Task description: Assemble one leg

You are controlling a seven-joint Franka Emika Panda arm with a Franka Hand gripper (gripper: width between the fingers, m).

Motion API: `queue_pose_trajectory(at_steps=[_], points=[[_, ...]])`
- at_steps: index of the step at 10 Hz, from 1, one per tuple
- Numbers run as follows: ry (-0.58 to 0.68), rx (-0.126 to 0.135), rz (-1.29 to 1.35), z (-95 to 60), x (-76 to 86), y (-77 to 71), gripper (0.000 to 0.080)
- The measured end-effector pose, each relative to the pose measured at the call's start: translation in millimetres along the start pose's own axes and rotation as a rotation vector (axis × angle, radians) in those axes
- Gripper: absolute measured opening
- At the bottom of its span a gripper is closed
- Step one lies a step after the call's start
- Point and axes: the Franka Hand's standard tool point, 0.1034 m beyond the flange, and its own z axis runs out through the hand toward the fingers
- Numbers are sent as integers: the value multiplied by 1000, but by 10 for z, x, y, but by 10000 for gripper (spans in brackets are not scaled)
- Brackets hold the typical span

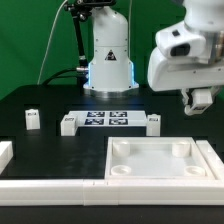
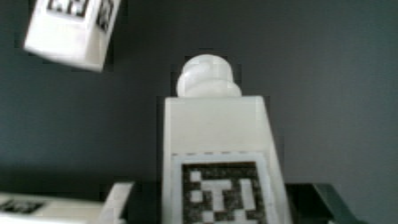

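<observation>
- Farthest from the claw, toward the exterior view's left, a loose leg point(image 1: 32, 119) stands upright on the black surface point(image 1: 60, 100). It is a small white block with a dark square on its face.
- A second leg point(image 1: 68, 124) stands nearer to the claw, just beside the marker board point(image 1: 108, 119). The board's black-and-white square tags are too small to read as code.
- A third leg point(image 1: 153, 123) stands at the board's other end, below the claw and slightly to the exterior view's left of it.
- The large white panel point(image 1: 165, 160) with round corner sockets lies flat below the claw, toward the camera.
- The claw point(image 1: 201, 100) hangs in the air at the exterior view's right, well above the surface, under the arm's bulky white wrist point(image 1: 180, 50). Its fingers point down.
- In the wrist view the claw is closed on the leg point(image 2: 217, 140), a white rectangular block reaching straight out from the fingers.
- The fiducial tag point(image 2: 217, 190) sits on its facing side, a blurred black-and-white grid inside a black frame.
- A rounded white peg point(image 2: 208, 75) forms the block's far end.
- Beyond the held block, another tagged white block point(image 2: 75, 35) lies tilted and blurred.
</observation>
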Motion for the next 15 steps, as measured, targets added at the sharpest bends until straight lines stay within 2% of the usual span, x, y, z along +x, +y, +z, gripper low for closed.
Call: queue_pose_trajectory(at_steps=[1, 2, 4, 6, 7, 11, 15], points=[[110, 8, -3, -95, 82, 10, 290], [190, 12, -7, -125, 97, 1, 290], [298, 23, -14, -91, 114, -15, 290], [293, 19, -39, 6, 137, 34, 290], [295, 11, -77, 7, 204, 123, 290], [326, -8, -194, -146, 698, 478, 290], [323, -6, -191, -127, 684, 461, 290]])
